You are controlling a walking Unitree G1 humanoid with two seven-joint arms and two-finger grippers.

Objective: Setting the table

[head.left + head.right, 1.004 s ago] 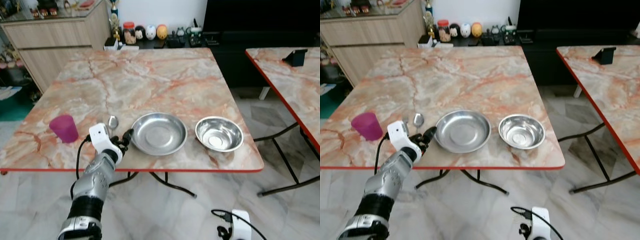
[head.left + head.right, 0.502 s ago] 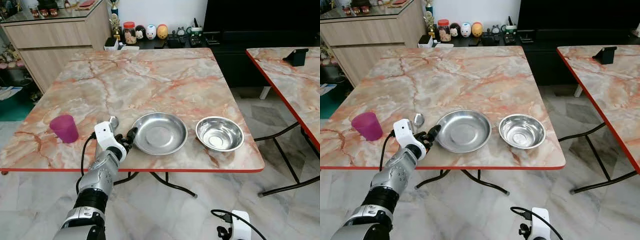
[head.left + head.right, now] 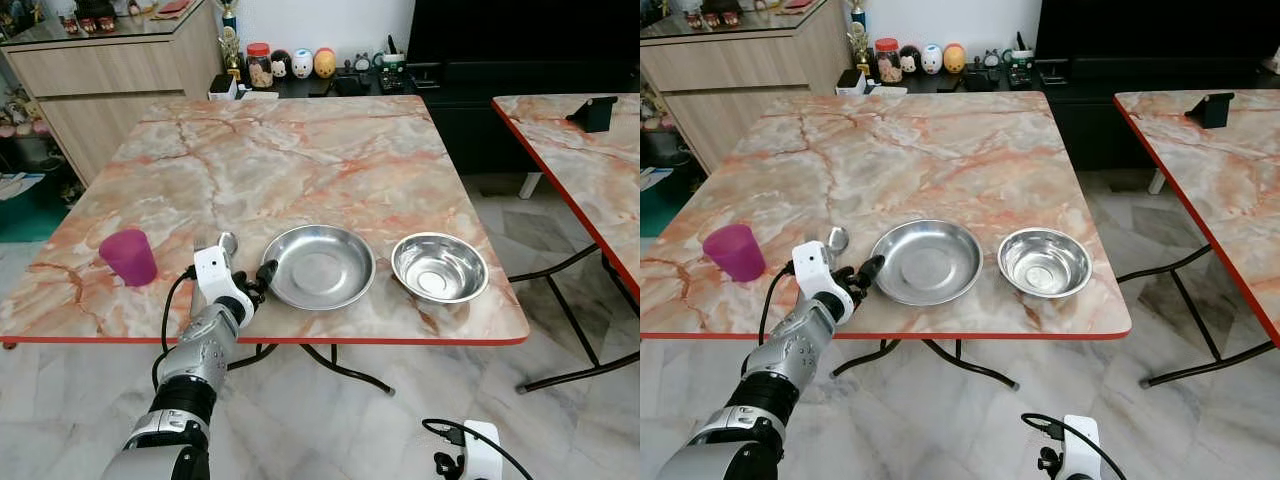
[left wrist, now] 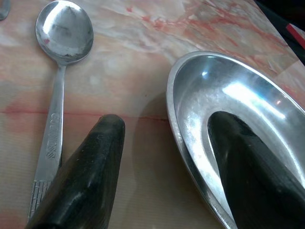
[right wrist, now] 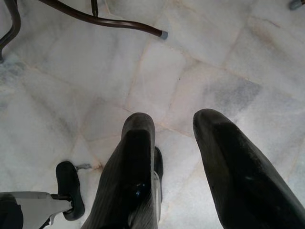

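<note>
Head views: left tool [image 3: 262,276] at plate [image 3: 319,266] rim, near table [image 3: 300,150] front edge; spoon [image 3: 226,243] just beside, bowl [image 3: 439,267] farther right.
L wrist: fingers [image 4: 90,162] spread, straddling rim, nothing pinched. Risk: closing tips plate or knocks spoon.
R wrist: right tool [image 5: 174,148] spread, idle over floor.

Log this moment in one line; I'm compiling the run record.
left gripper: open, straddling plate rim | spoon: beside it | right gripper: idle, open
</note>
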